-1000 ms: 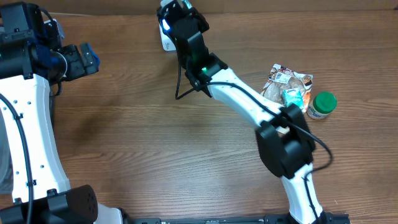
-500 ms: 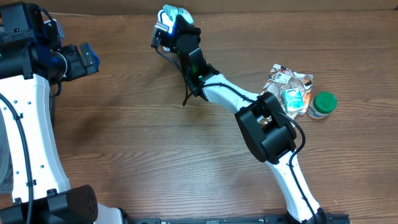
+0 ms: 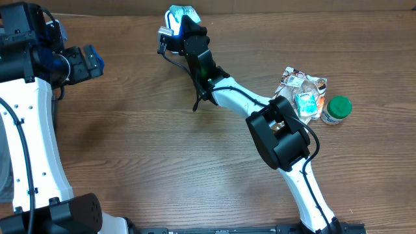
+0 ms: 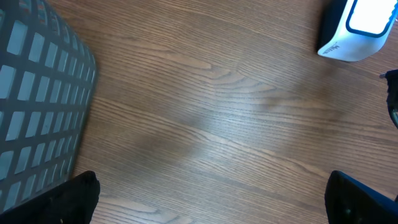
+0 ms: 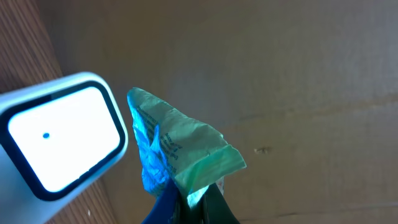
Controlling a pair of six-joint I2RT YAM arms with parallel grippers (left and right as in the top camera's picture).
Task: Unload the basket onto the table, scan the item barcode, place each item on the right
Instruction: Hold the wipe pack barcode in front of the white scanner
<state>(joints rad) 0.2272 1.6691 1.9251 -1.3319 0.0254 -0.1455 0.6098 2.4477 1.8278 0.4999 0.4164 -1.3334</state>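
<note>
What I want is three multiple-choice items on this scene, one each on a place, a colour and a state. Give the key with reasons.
1. Where is the packet in the right gripper?
A. Inside a box
B. Beside the white scanner
C. On top of the jar

2. What colour is the jar's lid?
A. Red
B. Green
C. Yellow

3. How is the left gripper?
A. Open and empty
B. Shut on the packet
C. Shut on the jar

Key:
1 B, the right wrist view shows the packet next to the scanner's lit window.
2 B, the overhead view shows a green lid.
3 A, its fingers stand wide apart over bare table.
</note>
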